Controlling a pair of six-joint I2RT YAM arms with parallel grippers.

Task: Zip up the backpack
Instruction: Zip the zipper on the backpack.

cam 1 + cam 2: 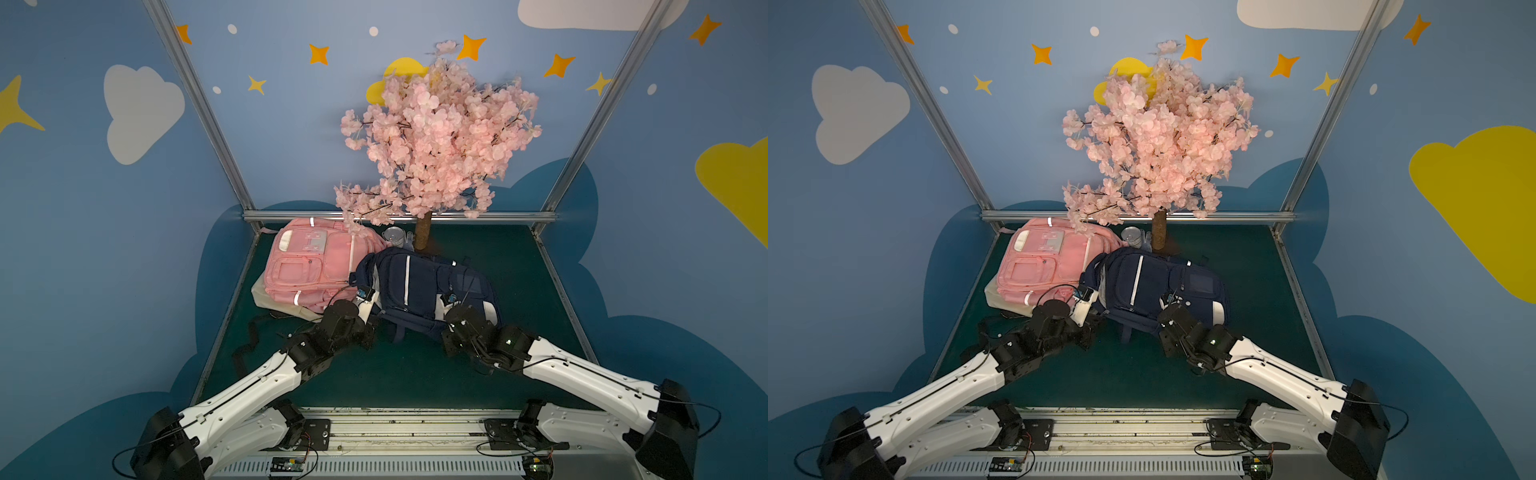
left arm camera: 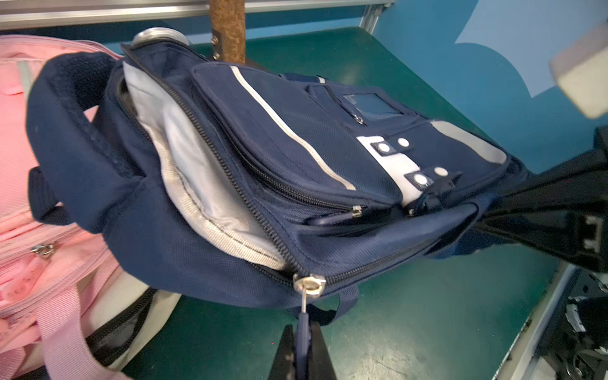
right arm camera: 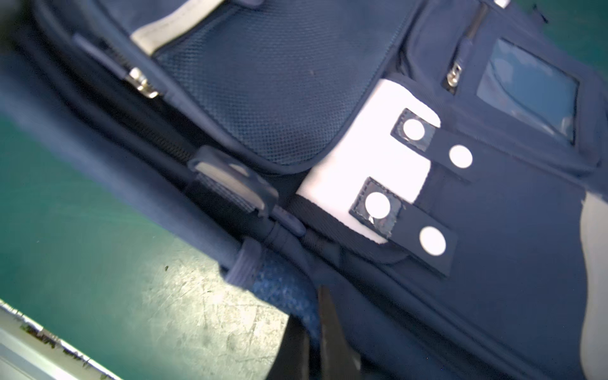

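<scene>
Left gripper (image 2: 304, 339) was clamped tight on the navy pull tab (image 2: 303, 324) hanging from the main zipper's metal slider (image 2: 309, 283). The right gripper (image 3: 312, 322) was pinched shut on side fabric of the navy backpack (image 1: 419, 286). That bag lay at centre frame in both top views, overlapping a pink backpack (image 1: 307, 266) to its left. Soft and limp, it would probably bunch under a pull, so the fabric wanted bracing while the tab was drawn. Counted: two backpacks, two grippers and several sliders, including a front-pocket slider (image 2: 357, 211).
</scene>
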